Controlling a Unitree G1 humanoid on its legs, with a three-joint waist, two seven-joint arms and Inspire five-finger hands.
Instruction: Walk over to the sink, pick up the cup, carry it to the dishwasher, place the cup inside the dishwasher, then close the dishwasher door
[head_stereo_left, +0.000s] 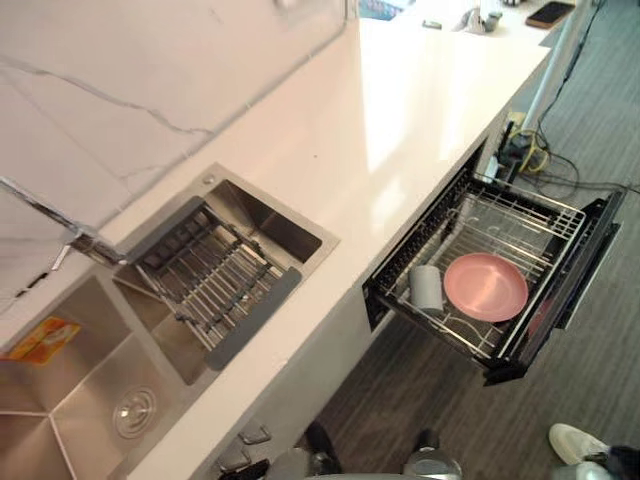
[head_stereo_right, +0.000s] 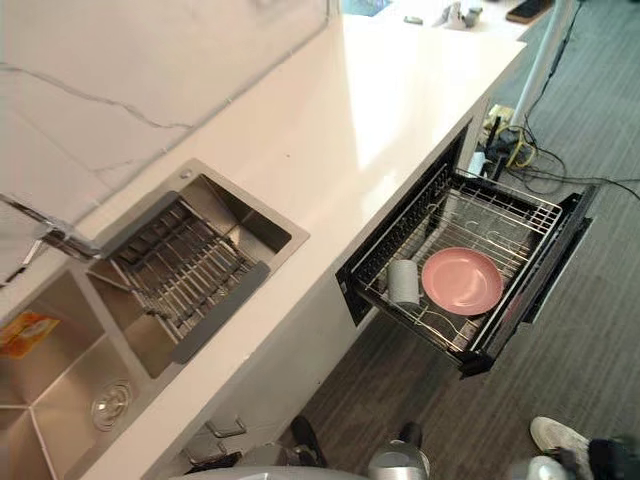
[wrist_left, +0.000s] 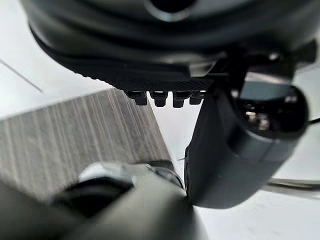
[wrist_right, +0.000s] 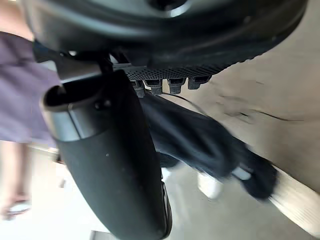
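Sink (head_stereo_left: 60, 390) left, dishwasher (head_stereo_left: 588, 252) right.
I see the rack (head_stereo_left: 210, 275) lying in the sink at the counter's (head_stereo_left: 420, 110) left; right, the dishwasher stands open below the counter, the cup (head_stereo_left: 426, 287) in its basket (head_stereo_left: 520, 218) just left of the plate (head_stereo_left: 486, 287).

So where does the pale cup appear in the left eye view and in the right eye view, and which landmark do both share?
Left eye view: the cup is right of centre, in the open dishwasher rack, beside the pink plate.
Right eye view: the cup sits in the same rack, nearer the picture's centre.
Shared landmark: the pink plate, just right of the cup in both.
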